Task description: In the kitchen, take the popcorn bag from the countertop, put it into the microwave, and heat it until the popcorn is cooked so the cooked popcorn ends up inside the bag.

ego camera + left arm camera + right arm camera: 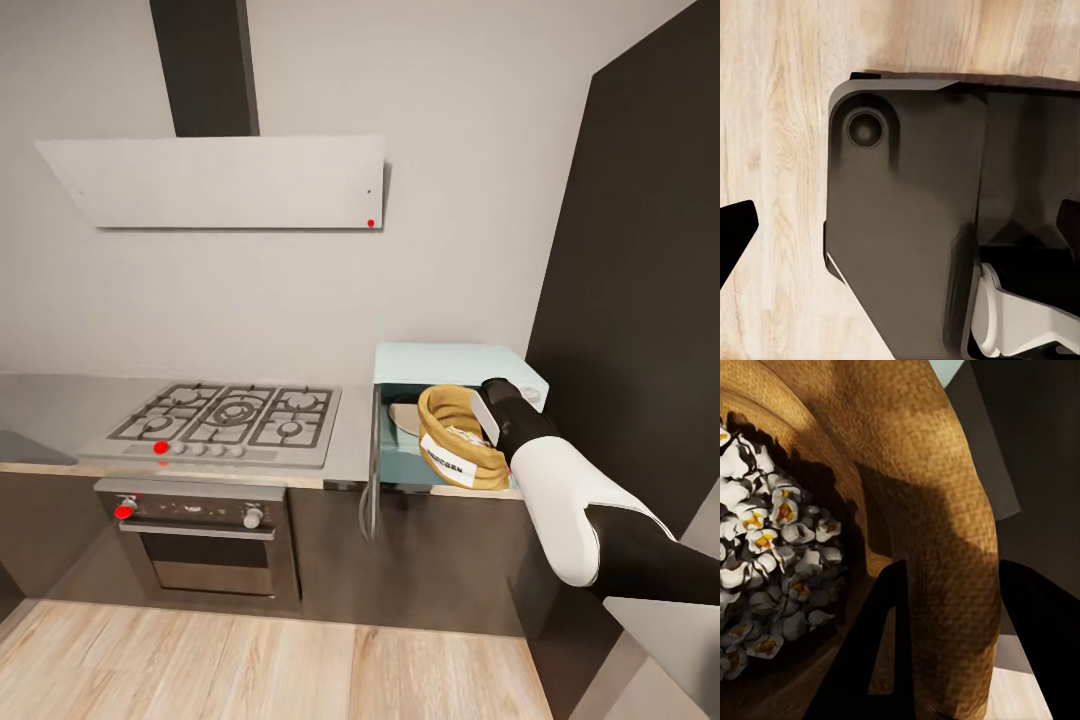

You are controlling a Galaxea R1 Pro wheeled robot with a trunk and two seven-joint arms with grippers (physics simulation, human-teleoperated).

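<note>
My right arm reaches forward from the lower right of the head view, white forearm and black wrist, ending at the rim of the popcorn bag. In the right wrist view my right gripper pinches that rim: one dark finger lies inside the bag, the other outside, with the rolled tan cloth between them. White and yellow popped kernels fill the bag's inside just past the inner finger.

In the left wrist view, a dark finger of my left gripper shows at one edge and another dark tip at the opposite edge, well apart, so the gripper looks spread, though both tips are cut off by the frame. Past them lies a dark panel of my own body over the light wood floor.

The bag sits tilted at the mouth of the microwave, its opening turned up and towards me and its white label facing out; whether its bottom rests on the microwave's floor or hangs from my grip I cannot tell. The microwave's door is swung open to the left, seen edge-on. The microwave stands on the grey counter, beside a tall dark cabinet.

Further left, a gas hob is set into the counter above a steel oven. On the grey wall behind hangs a pale extractor hood.
</note>
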